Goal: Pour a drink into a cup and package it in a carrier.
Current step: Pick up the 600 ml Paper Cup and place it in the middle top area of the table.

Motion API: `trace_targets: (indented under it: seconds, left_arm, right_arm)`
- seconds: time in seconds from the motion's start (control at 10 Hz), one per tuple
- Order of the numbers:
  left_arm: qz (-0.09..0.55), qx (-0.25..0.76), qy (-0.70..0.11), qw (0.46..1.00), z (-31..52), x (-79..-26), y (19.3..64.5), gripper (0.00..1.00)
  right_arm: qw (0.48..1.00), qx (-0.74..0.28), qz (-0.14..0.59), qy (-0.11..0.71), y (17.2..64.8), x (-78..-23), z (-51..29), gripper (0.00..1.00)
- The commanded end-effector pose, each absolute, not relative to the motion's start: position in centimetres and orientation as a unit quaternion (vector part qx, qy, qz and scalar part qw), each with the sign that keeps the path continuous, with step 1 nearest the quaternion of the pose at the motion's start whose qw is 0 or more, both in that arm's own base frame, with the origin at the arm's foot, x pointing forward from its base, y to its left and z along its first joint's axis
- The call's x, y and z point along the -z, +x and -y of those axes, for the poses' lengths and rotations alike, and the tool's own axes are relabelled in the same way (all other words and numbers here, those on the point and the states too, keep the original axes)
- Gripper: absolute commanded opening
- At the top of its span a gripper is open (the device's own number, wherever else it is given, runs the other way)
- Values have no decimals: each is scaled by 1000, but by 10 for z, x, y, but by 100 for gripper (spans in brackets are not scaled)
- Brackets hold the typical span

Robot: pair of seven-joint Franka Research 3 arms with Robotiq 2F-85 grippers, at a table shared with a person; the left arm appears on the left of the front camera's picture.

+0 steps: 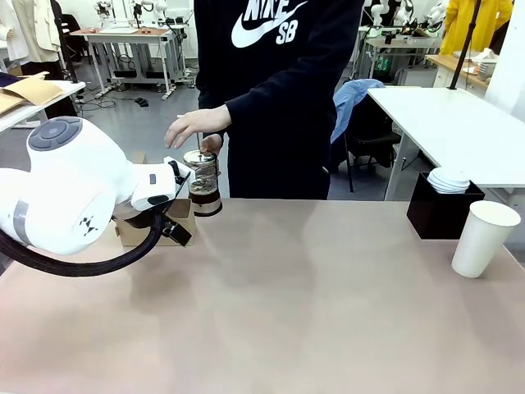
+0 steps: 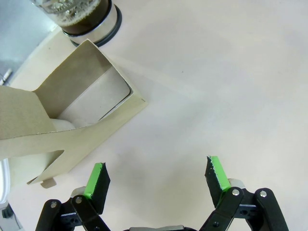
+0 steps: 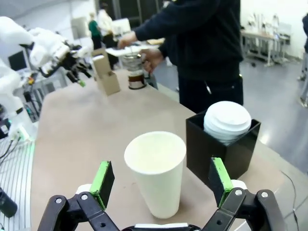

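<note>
The cup (image 3: 155, 166) stands upright just ahead of the right claw (image 3: 161, 177), between its two green pads, which are spread wide and stand apart from its sides, so this claw is released and holds nothing; the cup is tall, plain white paper, tapered toward its base, open at the top and empty inside. Just beside it, on the side of that claw's right finger, sits a black box (image 3: 226, 154) holding a stack of white lids (image 3: 227, 122). The carrier (image 2: 79, 86) lies ahead of the left claw (image 2: 158, 173) and off toward its left finger, outside the gap; it is brown cardboard with an open slot showing a paler inner wall. This claw is released too, with bare worktop (image 2: 202, 96) between its pads. Beyond the carrier, farther from the left claw, the drink (image 2: 79, 26) shows dark brown through a clear jug (image 1: 203, 182), whose top a person's hand (image 1: 193, 125) covers
</note>
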State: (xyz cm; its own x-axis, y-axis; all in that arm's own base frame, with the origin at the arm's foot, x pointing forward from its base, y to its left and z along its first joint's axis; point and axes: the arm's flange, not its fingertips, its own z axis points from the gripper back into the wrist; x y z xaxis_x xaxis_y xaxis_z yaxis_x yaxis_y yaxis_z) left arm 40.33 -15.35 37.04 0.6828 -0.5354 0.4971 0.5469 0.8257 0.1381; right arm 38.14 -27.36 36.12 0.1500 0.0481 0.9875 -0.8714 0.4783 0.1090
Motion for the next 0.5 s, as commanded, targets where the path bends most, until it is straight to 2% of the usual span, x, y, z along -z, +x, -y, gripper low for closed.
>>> trace_targets:
  seconds: [0.0, 0.4]
  left_arm:
    - [268, 294, -12, 917, 152, -370, 403, 100]
    - [268, 294, -12, 917, 152, -370, 403, 100]
  right_arm:
    - [618, -375, 569, 392, 392, -327, 293, 100]
    - [628, -375, 582, 355, 401, -271, 267, 100]
